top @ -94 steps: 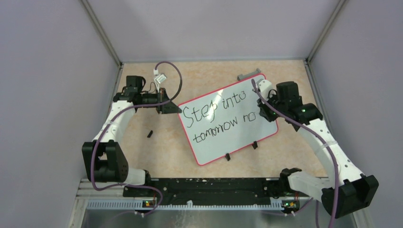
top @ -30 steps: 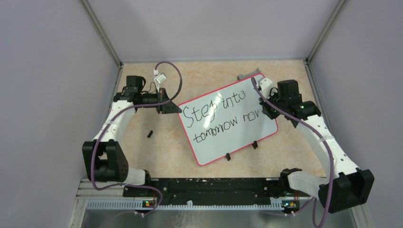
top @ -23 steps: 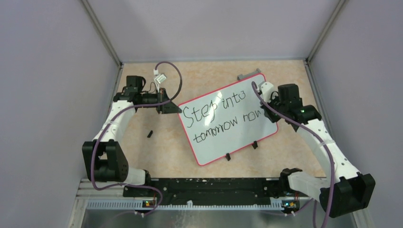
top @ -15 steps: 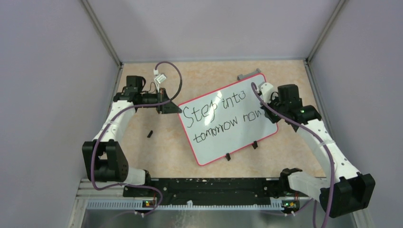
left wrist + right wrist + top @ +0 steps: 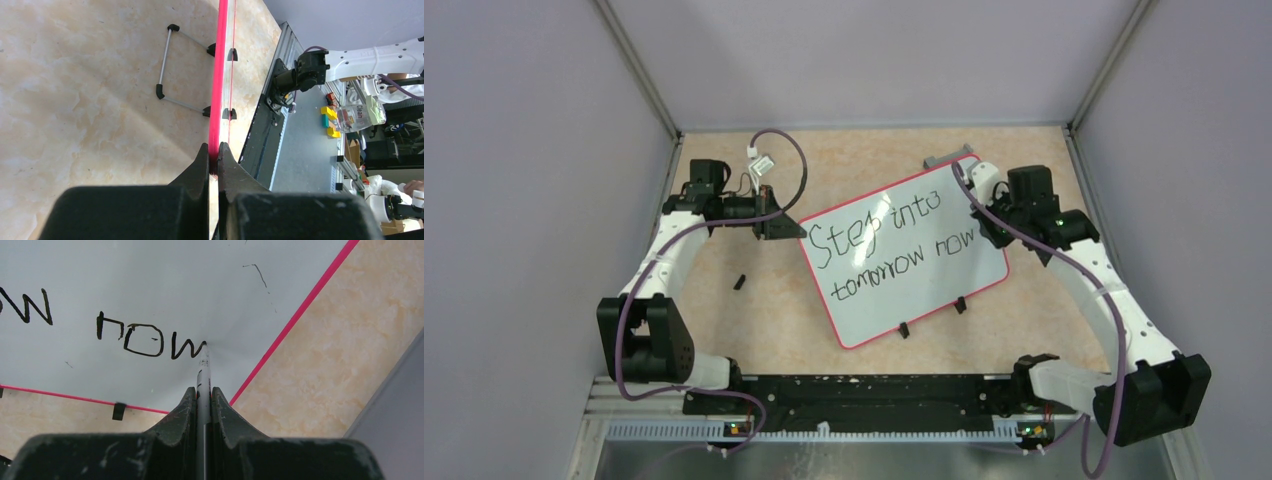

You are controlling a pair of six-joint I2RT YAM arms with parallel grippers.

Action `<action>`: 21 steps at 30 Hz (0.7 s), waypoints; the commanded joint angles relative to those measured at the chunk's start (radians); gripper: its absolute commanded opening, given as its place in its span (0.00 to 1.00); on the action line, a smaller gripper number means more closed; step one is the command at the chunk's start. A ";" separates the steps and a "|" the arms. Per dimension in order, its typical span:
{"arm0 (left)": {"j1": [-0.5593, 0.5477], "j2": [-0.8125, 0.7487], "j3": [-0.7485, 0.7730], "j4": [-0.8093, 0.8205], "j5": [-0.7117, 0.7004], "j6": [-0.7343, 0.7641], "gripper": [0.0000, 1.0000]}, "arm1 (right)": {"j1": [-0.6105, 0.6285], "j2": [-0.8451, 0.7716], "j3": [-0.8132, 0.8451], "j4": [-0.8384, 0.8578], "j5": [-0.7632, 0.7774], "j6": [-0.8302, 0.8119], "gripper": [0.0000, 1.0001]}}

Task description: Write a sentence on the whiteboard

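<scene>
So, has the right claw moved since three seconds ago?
Yes: the right claw, gripping the marker, shifted slightly rightward toward the right rim of the whiteboard.

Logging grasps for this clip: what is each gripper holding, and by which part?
Left gripper clamps the whiteboard by its pink rim. Right gripper grips a marker by its barrel, tip on the board.
</scene>
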 commanded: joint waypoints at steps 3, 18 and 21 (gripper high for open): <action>-0.014 0.011 -0.006 0.004 -0.041 0.057 0.00 | -0.006 -0.001 0.067 0.029 0.004 -0.003 0.00; -0.013 0.002 -0.006 0.008 -0.034 0.052 0.00 | -0.006 -0.091 0.010 -0.064 0.030 -0.026 0.00; -0.013 0.001 -0.008 0.007 -0.037 0.051 0.00 | -0.005 -0.086 -0.024 -0.039 0.047 -0.032 0.00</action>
